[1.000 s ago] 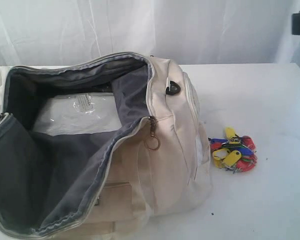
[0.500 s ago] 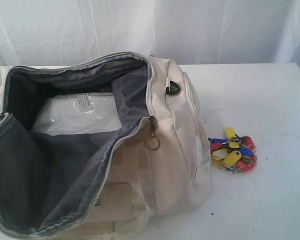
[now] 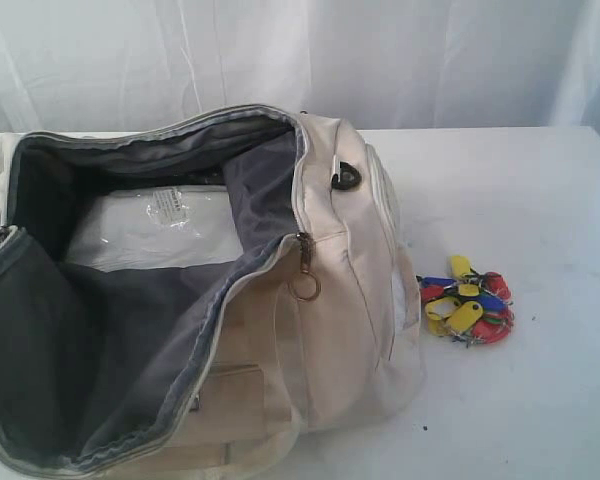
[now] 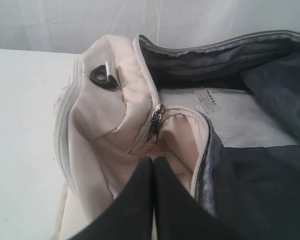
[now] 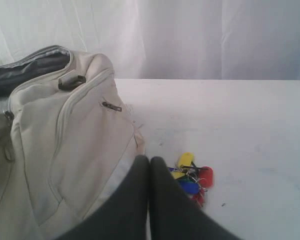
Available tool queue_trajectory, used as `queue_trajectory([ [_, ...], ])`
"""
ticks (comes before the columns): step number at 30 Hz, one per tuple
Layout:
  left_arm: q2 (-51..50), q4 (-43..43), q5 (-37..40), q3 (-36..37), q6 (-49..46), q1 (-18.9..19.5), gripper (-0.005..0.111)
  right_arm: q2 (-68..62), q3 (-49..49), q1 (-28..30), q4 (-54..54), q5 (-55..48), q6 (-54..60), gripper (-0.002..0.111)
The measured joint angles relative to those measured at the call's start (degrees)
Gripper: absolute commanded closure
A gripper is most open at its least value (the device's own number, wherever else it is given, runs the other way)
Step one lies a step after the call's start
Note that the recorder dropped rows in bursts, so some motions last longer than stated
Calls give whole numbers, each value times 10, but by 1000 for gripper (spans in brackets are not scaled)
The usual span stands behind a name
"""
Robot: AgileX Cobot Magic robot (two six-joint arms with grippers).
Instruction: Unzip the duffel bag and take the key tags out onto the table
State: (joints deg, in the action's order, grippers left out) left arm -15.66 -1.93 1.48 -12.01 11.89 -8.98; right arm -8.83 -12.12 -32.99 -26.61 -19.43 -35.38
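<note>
White table (image 3: 540,200), white curtain (image 3: 380,60) behind. Duffel bag (image 3: 340,330) on table, main zip wide open, grey lining showing. Key tags (image 3: 468,308) lie on table just beside bag's end, outside bag. Right gripper (image 5: 150,159) fingers pressed together, empty, well away from tags, not touching them. Left gripper (image 4: 153,161) also closed, empty, by bag's end near zip pull (image 4: 155,131). Clear plastic packet (image 3: 150,235) inside bag.

Exterior looks down; both wrist views share the duffel bag (image 3: 345,290).
</note>
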Motion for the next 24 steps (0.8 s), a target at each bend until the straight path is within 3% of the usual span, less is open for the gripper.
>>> queue_trajectory([
  [12, 9, 0, 0, 0, 0, 0, 107, 1, 0, 0, 1, 0, -5, 108],
  [16, 34, 19, 6, 0, -42, 4, 107, 1, 0, 0, 1, 0, -5, 108],
  [24, 113, 30, 90, 24, -75, 96, 107, 1, 0, 0, 1, -1, -5, 108],
])
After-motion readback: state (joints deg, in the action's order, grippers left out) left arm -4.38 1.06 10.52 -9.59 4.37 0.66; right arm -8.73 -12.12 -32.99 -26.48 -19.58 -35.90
